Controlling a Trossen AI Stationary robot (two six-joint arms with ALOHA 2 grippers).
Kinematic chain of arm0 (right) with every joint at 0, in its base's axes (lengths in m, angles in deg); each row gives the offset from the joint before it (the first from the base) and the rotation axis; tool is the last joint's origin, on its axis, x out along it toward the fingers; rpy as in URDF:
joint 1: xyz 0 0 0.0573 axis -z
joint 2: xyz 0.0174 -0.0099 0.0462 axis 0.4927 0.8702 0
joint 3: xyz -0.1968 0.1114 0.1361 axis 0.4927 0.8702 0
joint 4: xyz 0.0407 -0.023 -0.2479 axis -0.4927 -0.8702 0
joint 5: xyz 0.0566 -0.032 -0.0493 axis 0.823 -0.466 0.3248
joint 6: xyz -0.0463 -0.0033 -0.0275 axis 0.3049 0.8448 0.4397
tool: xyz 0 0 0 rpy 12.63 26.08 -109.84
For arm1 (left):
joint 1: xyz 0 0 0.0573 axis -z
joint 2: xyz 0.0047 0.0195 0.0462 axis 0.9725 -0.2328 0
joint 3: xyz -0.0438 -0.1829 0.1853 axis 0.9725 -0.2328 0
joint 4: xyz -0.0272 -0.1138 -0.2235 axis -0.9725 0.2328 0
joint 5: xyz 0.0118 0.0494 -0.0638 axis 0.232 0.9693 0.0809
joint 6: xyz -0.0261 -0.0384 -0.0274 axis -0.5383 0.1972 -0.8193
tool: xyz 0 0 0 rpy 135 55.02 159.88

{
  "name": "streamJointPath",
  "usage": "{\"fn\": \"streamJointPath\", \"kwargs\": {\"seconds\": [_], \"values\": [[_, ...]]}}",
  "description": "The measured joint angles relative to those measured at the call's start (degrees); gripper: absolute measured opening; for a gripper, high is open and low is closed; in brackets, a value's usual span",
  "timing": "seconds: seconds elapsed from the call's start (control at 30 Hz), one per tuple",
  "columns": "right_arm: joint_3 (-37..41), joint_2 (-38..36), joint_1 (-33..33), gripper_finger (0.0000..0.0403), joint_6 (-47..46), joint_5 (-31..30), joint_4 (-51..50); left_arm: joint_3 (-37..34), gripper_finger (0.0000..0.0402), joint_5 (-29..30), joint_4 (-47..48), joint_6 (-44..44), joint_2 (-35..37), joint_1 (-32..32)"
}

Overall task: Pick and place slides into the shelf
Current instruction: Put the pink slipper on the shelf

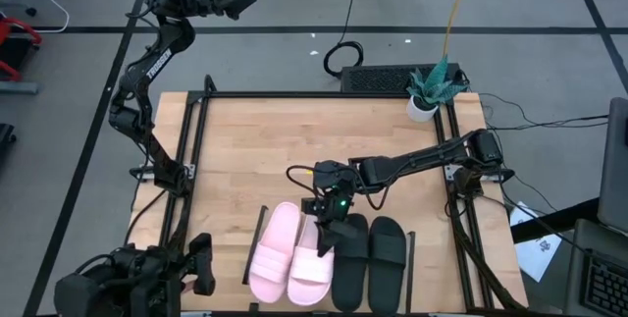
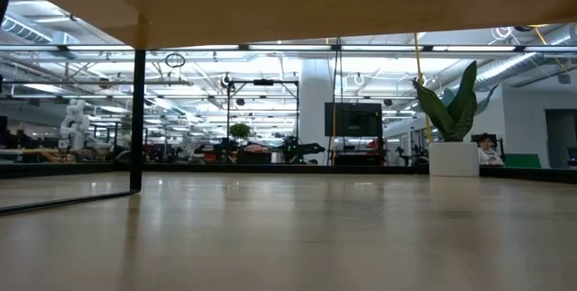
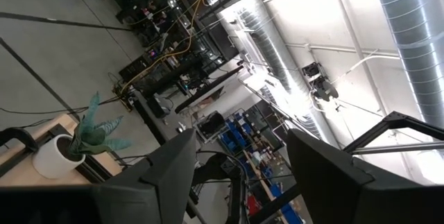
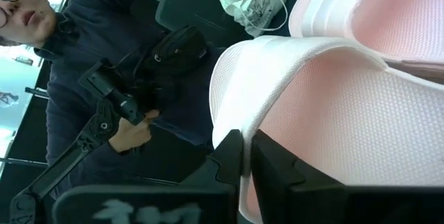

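While the left tool (image 3: 239,165) hangs released high off the counter's far left corner, pointing into the room, the right tool (image 1: 325,237) is down over the shelf (image 1: 257,246) at the near edge of the wooden counter (image 1: 255,150), clenched on the strap of the right-hand pink slide (image 1: 312,263). Just beside that tool to its left lies the other pink slide (image 1: 272,252), and to its right the black pair (image 1: 369,261), all four slides side by side on the shelf. Beyond the right tool, a person's hand (image 4: 132,132) holds a black handle.
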Motion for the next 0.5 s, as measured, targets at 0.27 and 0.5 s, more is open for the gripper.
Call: {"fn": "streamJointPath", "kwargs": {"seconds": [0.27, 0.5], "values": [[0.17, 0.06, -0.07, 0.0049, -0.22, -4.14, -0.61, 0.0, 0.0227, 0.0, 0.02, 0.0, 0.0, 0.4], [0.17, 0.06, -0.11, 0.0081, 0.01, -7.13, -0.07, 0.0, 0.0227, 0.0, 0.02, 0.0, 0.0, 0.53]]}}
